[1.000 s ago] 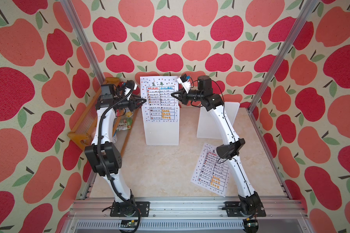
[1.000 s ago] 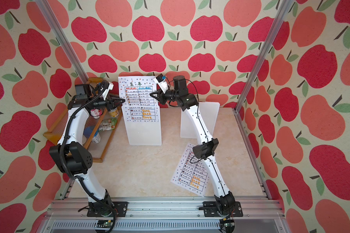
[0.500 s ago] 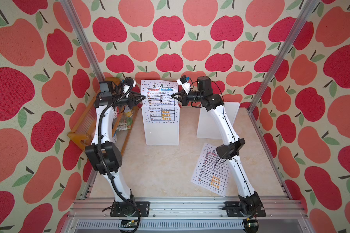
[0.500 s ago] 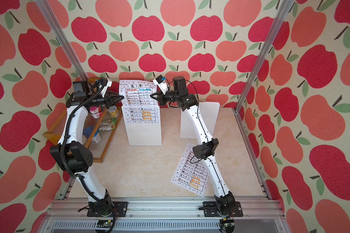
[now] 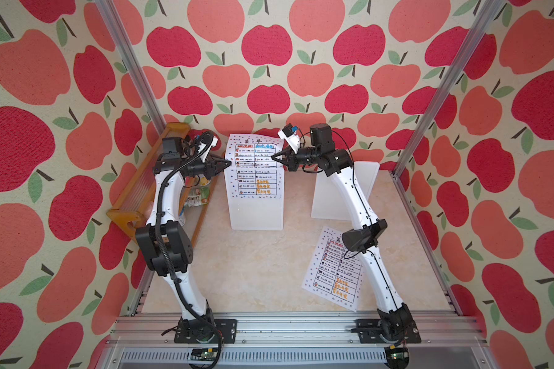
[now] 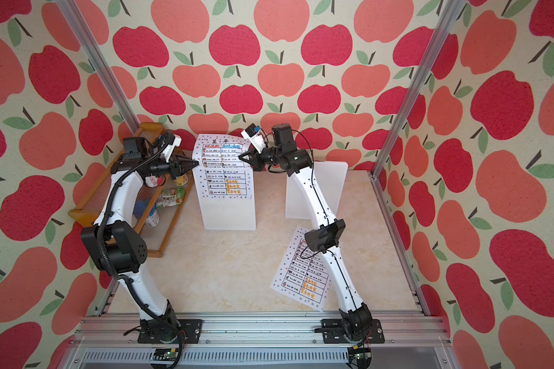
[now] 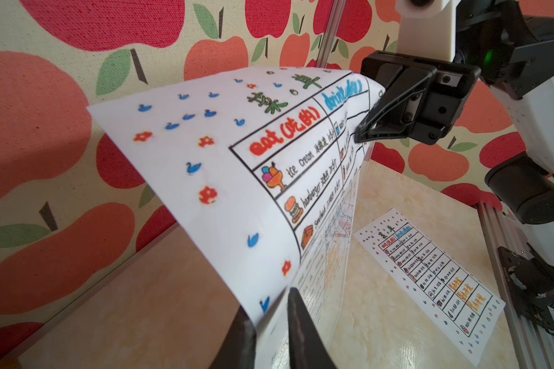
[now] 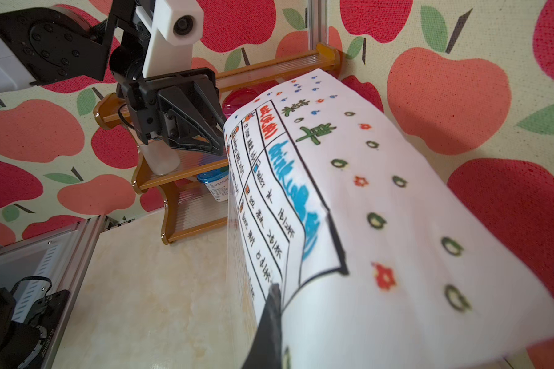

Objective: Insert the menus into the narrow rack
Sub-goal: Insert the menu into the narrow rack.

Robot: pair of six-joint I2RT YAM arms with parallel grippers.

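so the right claw (image 5: pixel 274 157) is clamped on one edge of the menu (image 5: pixel 255 166) sitting partway down the clear rack (image 5: pixel 256 214); the left claw (image 5: pixel 228 163) straddles the opposite edge, can't tell if it's biting; uneven pushing could buckle the floppy top

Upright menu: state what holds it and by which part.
Right pincer is shut on the upright menu at its right edge, above the rack; left pincer straddles its left edge, grip unclear.

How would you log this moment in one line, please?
menu: partly in rack; left gripper: astride its edge; right gripper: shut on it; second menu: on table
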